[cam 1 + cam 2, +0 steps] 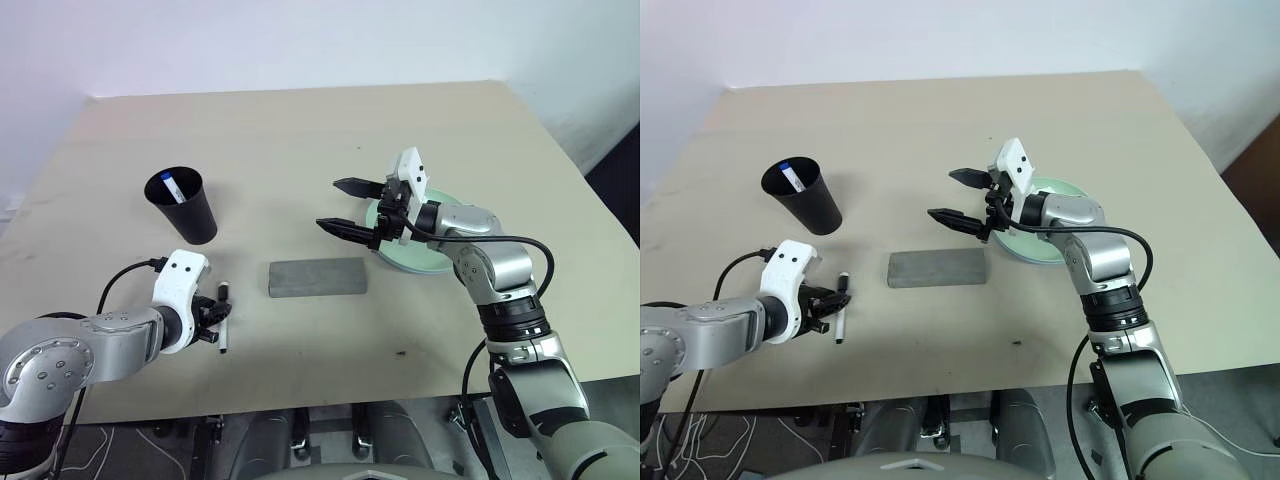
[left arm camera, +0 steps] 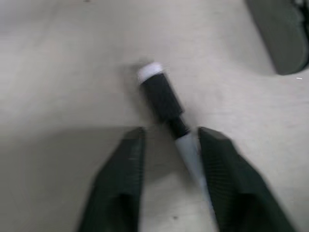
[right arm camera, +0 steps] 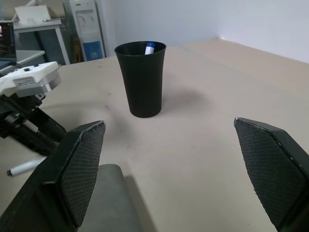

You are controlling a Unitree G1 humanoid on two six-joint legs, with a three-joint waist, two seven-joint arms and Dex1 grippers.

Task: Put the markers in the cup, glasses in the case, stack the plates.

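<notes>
At the left of the beige table [image 1: 300, 130], the left gripper [image 1: 217, 318] was seen lowered over the slim white marker with the black cap [image 1: 223, 318], which lay flat on the tabletop near the front edge. In the left wrist view the marker [image 2: 166, 104] lay between the two black fingers [image 2: 219, 164]; its white barrel ran along the inner face of one, with a gap left at the other. The jaws were narrowed around it, but whether they were pressing on it could not be told.

Behind it stood the tall black tapered plastic tumbler [image 1: 185, 205], upright, with the blue-capped white marker [image 1: 172, 188] already leaning inside. To do this step well, the barrel would best be centred between the fingers before the squeeze is finished, so that it is not rolled aside, and the marker lifted level before being tipped over the rim.

Near the middle the flat grey rectangular case [image 1: 318, 277] lay closed. Further right, the right gripper [image 1: 345, 208] was held level above the table with its jaws spread wide and nothing between them. Beneath it the pale mint-green round plate [image 1: 415, 258] rested; whether a second plate lay under it could not be told.
</notes>
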